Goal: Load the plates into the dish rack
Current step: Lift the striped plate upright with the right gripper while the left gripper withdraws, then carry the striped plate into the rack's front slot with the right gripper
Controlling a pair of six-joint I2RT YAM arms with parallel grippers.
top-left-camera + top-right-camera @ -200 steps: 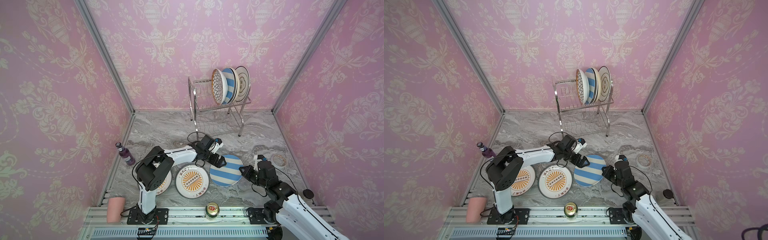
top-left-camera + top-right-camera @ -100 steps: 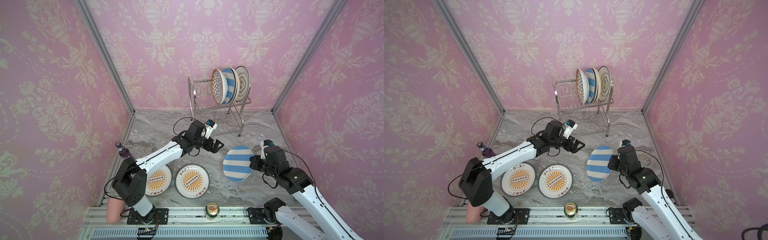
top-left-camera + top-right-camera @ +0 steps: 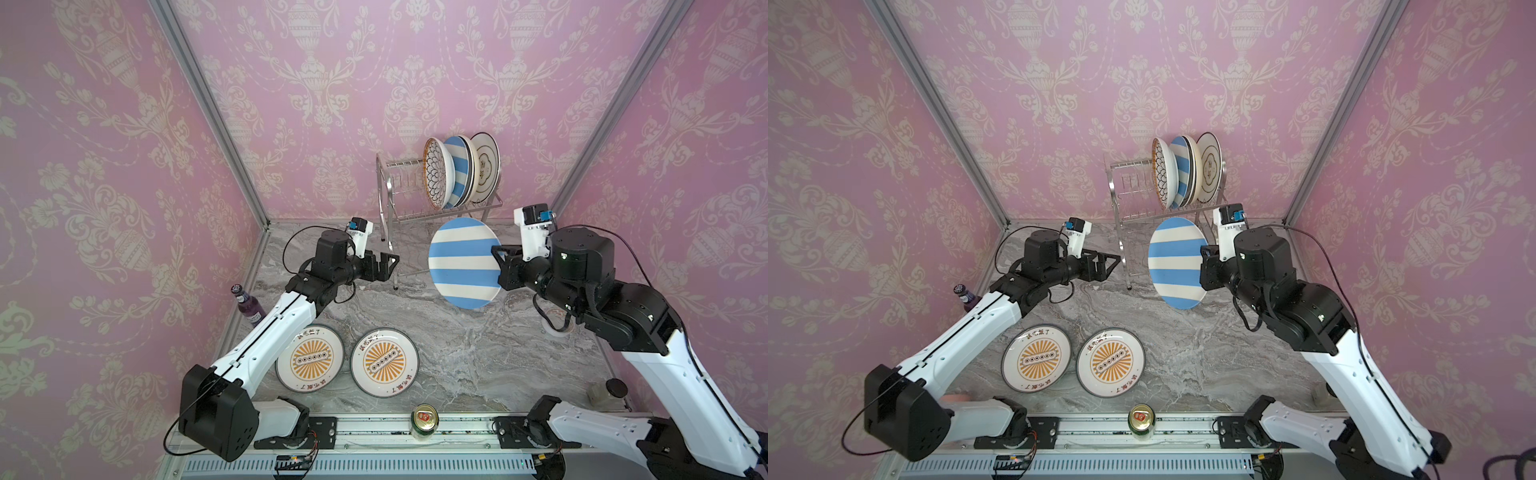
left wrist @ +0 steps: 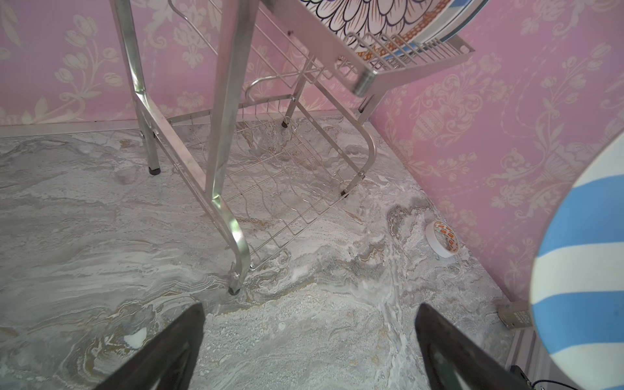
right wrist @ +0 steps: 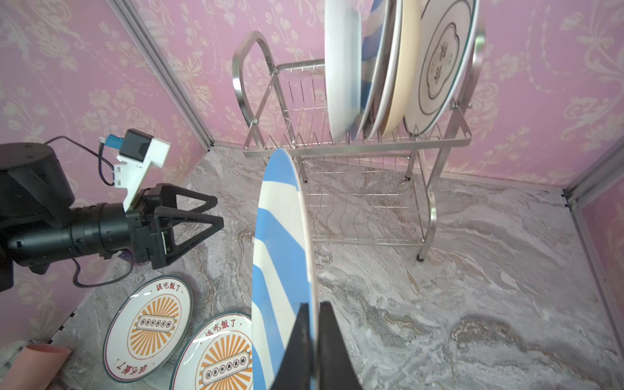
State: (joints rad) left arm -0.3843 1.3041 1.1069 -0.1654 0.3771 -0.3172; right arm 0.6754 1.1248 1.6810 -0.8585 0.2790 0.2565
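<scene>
While a second ago it sat low over the tabletop with both tools at its rim, the blue-and-white striped plate now hangs on edge in the air. It has been raised in front of the dish rack, and its top edge is just under the upper tier. The right tool alone carries it, pinched tight on the rim. The left tool has let go and drawn back. It hovers near a front leg of the rack with its jaws spread wide and empty, well apart from the plate. On the upper tier a floral plate, a second striped plate and a black-lined plate stand upright in their slots, as they did before. The two sunburst plates have not moved and lie flat, side by side, on the tabletop near the left arm.
</scene>
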